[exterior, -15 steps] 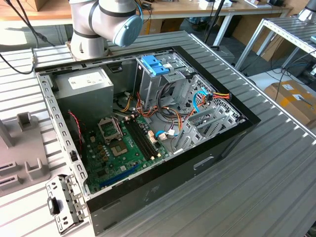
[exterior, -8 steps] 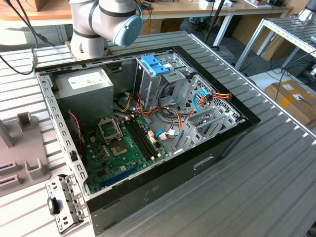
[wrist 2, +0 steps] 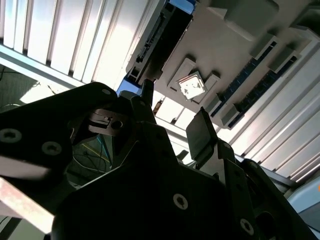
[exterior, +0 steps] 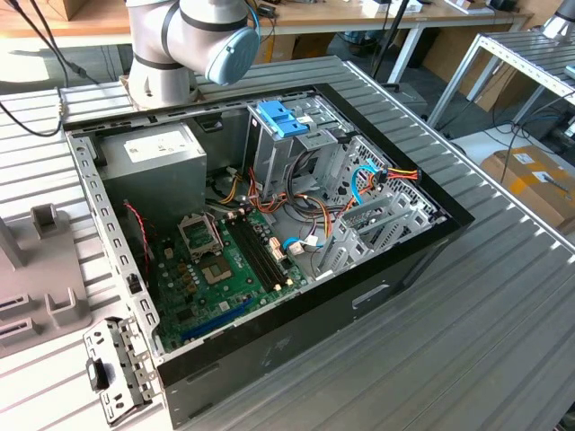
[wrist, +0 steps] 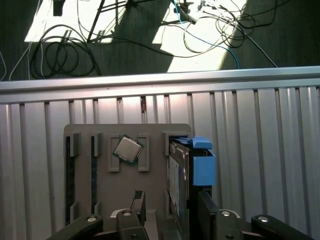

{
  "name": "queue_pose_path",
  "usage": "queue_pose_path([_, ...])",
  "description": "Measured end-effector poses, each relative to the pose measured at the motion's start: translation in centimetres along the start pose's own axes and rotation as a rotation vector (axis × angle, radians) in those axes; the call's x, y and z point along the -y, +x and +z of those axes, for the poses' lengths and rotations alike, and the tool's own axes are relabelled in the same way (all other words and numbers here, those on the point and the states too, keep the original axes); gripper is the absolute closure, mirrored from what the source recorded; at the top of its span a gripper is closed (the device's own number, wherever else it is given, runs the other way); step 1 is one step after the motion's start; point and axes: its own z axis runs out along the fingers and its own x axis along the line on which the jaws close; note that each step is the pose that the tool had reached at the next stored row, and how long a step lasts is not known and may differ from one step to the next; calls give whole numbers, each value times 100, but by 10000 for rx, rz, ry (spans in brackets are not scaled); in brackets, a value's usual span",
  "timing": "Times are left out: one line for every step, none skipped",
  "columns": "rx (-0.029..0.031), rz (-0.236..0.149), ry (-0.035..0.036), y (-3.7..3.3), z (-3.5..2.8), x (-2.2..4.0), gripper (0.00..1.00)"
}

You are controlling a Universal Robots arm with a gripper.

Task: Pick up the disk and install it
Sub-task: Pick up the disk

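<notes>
— As the claw (wrist: 172,199) is taken first: is anything gripped by it?

— Nothing is gripped. Its fingers (wrist: 138,200) are spread wide and poised near the disk (wrist: 178,175), with no contact to be seen. The gap is judged to be kept broad so that the drive's flat faces can be straddled.

— Where is the disk kept?

— It is stood on edge in a slot of the grey holder (wrist: 107,195), its blue tab (wrist: 202,167) exposed. Both faces are probably left free in this way for a grip.

— What else is carried there?

— A processor chip (wrist: 128,149) is seated in a neighbouring recess, apart from the disk. The holder is laid on the ribbed metal table (wrist: 280,150), beyond which cables (wrist: 60,55) are strewn over the floor.

— And the destination?

— In the exterior view, the open computer case (exterior: 296,332) is laid flat, seemingly so that its drive cage, capped by a pale blue bracket (exterior: 278,117), can be reached from above.
</notes>
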Motion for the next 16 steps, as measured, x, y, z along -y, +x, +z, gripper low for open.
queue_pose_path([3,0,-1,0,7,0,46])
queue_pose_path([6,0,-1,1,12,1,46])
queue_pose_path([13,-1,-1,1,24,1,46])
queue_pose_path([15,-1,-2,1,29,1,46])
queue_pose_path([17,-1,-2,2,34,2,46])
queue_pose_path([21,-1,-2,2,41,2,46])
queue_pose_path([24,-1,-2,2,46,2,46])
queue_pose_path([27,-1,-3,2,52,2,46])
queue_pose_path([30,-1,-2,3,57,3,46])
queue_pose_path([34,-2,-3,3,66,3,46])
queue_pose_path([37,-2,-2,3,72,3,46])
queue_pose_path([39,-2,-3,4,78,4,46])
queue_pose_path([42,-2,-3,4,84,4,46])
queue_pose_path([45,-2,-3,4,90,4,46])
queue_pose_path([49,-3,-4,5,99,5,46])
queue_pose_path([53,-2,-3,5,108,5,46])
